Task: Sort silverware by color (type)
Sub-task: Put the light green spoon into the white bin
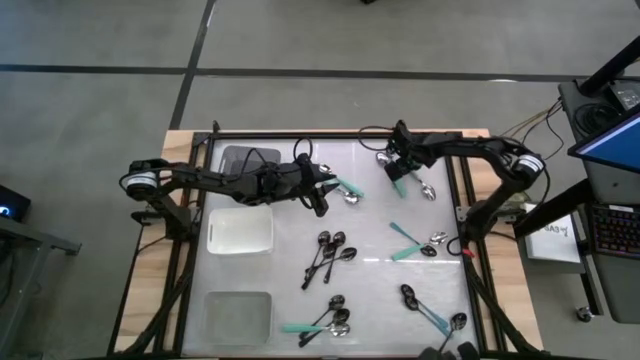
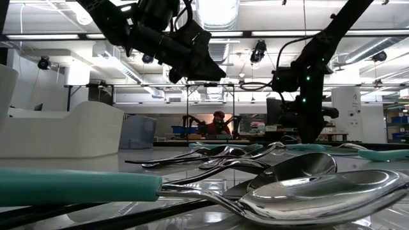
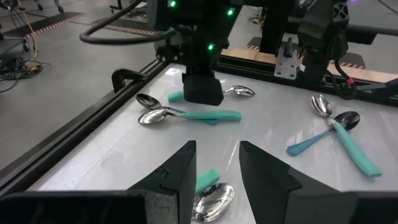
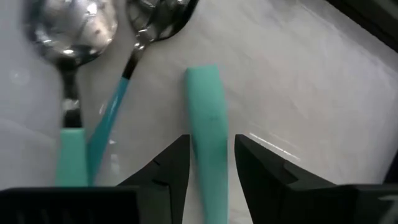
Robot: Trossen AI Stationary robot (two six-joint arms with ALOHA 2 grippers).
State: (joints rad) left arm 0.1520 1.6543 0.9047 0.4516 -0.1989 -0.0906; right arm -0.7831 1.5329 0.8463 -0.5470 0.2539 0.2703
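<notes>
Between the parted right gripper [image 4: 211, 163] fingers a teal spoon handle [image 4: 207, 118] is seen, about to be gripped; light, stiff, best pinched mid-handle. Left gripper [image 3: 217, 171] is held open, empty.

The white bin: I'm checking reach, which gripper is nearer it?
Left. The left gripper hovers just beyond the white bin's far right corner; the right gripper is farther right, over spoons.
</notes>
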